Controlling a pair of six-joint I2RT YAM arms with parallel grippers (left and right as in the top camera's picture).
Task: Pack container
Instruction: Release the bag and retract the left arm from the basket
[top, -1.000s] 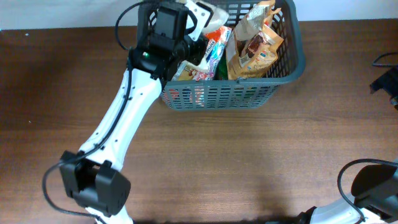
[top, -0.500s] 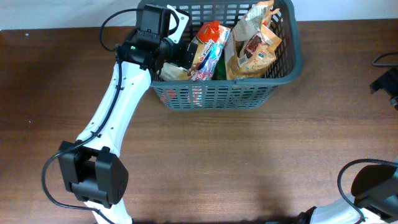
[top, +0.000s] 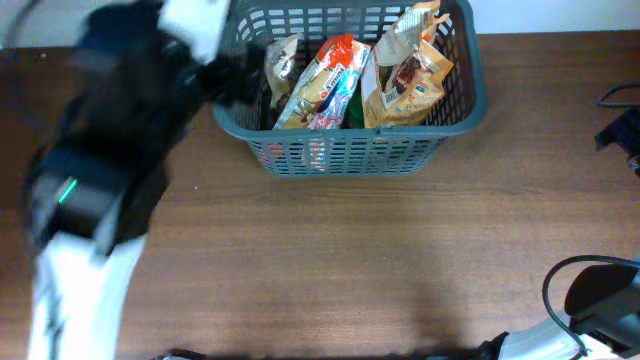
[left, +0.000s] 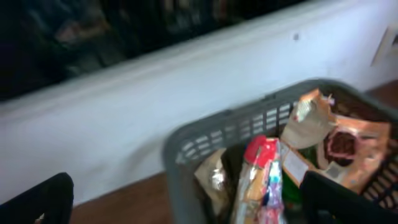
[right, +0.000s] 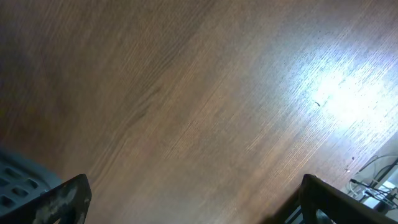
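Note:
The container (top: 455, 110), a dark grey slotted basket, stands at the table's far edge. Upright inside it are a brown pouch (top: 405, 75), a red and multicoloured packet (top: 325, 85) and a tan packet (top: 280, 65). My left arm is a large blur at the left, and its gripper (top: 238, 75) is just outside the basket's left rim. In the left wrist view the gripper (left: 193, 208) is open and empty, above the basket's rim (left: 186, 140) and the red packet (left: 258, 168). My right gripper (right: 199, 202) is open over bare wood.
The brown wooden table (top: 380, 250) stretches in front of the basket. Part of my right arm (top: 600, 300) sits at the bottom right corner. Dark gear and a cable (top: 620, 125) lie at the right edge. A white wall (left: 124, 118) rises behind the basket.
My left gripper opened and pulled out of the basket, up and to the left, leaving the packets standing inside. The basket shifted slightly. The right arm has not moved.

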